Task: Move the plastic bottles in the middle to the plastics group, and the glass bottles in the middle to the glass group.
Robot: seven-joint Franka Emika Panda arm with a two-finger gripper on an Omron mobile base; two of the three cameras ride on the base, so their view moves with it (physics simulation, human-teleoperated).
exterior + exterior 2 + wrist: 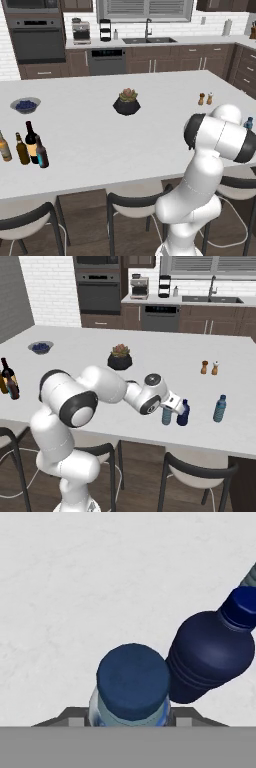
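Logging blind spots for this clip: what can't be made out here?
- Gripper finger tips: hand view, hidden behind the small light-blue plastic bottle they grip.
- Slimmer light-blue bottle: left base view, mostly behind the arm.
- Four glass bottles: right base view, overlapping at the left edge.

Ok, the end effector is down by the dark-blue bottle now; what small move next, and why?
Probably open the end effector and lift clear: the small light-blue plastic bottle it grips already stands on the white counter right beside the squat dark-blue plastic bottle of the plastics group.
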